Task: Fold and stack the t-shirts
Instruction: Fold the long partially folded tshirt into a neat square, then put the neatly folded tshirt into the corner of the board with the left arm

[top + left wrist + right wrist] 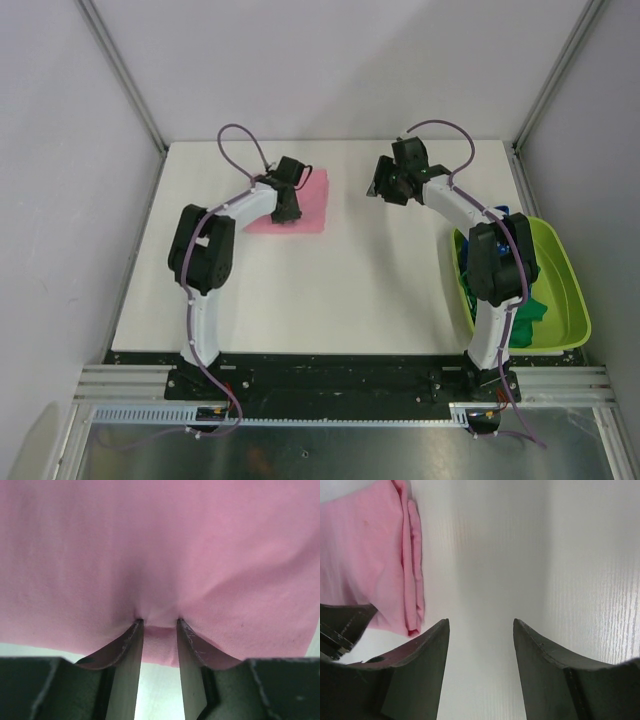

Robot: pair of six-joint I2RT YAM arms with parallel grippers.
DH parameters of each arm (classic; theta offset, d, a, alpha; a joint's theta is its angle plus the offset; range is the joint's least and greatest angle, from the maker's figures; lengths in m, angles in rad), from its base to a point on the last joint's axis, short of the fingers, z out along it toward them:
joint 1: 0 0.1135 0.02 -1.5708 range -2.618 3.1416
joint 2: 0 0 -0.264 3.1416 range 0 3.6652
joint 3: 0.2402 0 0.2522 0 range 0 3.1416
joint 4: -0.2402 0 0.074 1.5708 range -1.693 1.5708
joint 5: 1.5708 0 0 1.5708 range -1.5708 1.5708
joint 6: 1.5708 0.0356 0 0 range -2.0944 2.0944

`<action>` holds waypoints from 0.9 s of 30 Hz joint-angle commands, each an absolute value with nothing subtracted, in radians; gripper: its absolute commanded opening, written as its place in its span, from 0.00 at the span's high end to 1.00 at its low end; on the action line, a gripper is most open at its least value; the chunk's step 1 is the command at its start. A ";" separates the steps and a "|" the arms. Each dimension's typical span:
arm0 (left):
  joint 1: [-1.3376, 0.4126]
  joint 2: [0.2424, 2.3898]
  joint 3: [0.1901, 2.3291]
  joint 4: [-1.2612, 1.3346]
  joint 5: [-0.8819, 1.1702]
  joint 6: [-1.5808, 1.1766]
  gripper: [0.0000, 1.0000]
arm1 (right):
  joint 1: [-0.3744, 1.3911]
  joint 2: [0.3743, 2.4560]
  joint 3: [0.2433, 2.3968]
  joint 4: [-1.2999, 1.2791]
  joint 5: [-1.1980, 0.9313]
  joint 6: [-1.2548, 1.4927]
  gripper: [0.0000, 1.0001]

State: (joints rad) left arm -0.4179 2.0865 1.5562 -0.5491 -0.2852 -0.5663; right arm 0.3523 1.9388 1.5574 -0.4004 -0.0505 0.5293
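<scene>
Pinching a pucker of the folded pink shirt (308, 205) with the left gripper (158, 622), fingers (125, 647) narrowly apart, just left of the table's (350, 290) centre. Holding the right gripper (481, 625) wide open and empty above bare table beside it. Leaving green shirt (531, 310) and blue shirt (497, 213) in the tub (568, 290), right.

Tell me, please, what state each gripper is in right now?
Left gripper: partly closed on the edge of the pink t-shirt, fabric pinched between its fingers.
Right gripper: open, holding nothing.

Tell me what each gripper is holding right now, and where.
Left gripper pinches the pink t-shirt at a fold near its edge; right gripper is open, holding nothing.
</scene>
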 commanded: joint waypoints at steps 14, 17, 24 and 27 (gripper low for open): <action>-0.478 2.046 1.716 -0.567 -0.265 -0.360 0.54 | 0.363 1.920 1.598 -0.417 -0.050 0.506 0.42; -0.486 2.123 1.800 -0.569 -0.242 -0.336 0.52 | 0.364 1.919 1.602 -0.426 -0.043 0.501 0.42; -0.496 2.275 1.957 -0.581 -0.230 -0.259 0.45 | 0.362 1.921 1.620 -0.444 -0.033 0.492 0.42; -0.497 2.317 1.997 -0.596 -0.251 -0.233 0.45 | 0.362 1.919 1.624 -0.449 -0.029 0.490 0.42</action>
State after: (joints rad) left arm -0.4988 2.2669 1.9251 -0.5655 -0.2325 -0.3096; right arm 0.3584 1.9388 1.5742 -0.4381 -0.0486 0.5110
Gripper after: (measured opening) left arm 0.547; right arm 0.583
